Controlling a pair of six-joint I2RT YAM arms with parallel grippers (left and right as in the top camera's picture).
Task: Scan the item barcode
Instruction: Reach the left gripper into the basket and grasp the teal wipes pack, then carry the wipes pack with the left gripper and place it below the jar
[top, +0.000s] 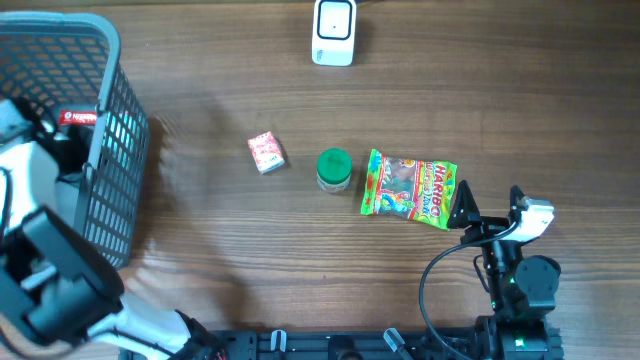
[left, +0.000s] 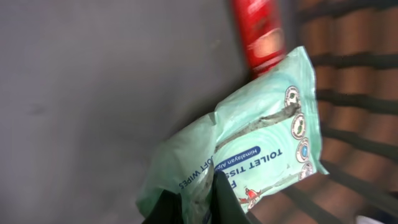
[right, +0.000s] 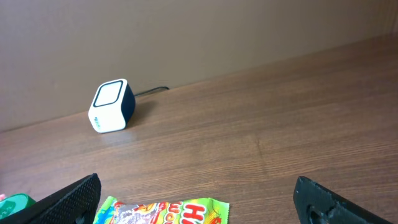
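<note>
— Starting from the big end: wooden desk (top: 250, 260), grey basket (top: 115, 160) at its left side, left arm reaching down inside.

— Agreed. In there, left fingers (left: 200, 196) clamped thin on the lower edge of a pale green toilet-tissue wipes pack (left: 255, 143). Something red (left: 261, 31) and blurred just above it.

— And the right fingers (right: 199, 202)?

— Spread wide, holding nothing, just beside the Haribo bag (top: 409, 188). Then the white scanner (top: 333, 32) at the far edge, well apart from the basket.

— Worries from here?

— Only a pinch of soft film, so likely to slip loose on the lift. Could also snag on the basket wall coming out. Cannot tell where the barcode sits; no read if it ends up facing away from the scanner.
</note>
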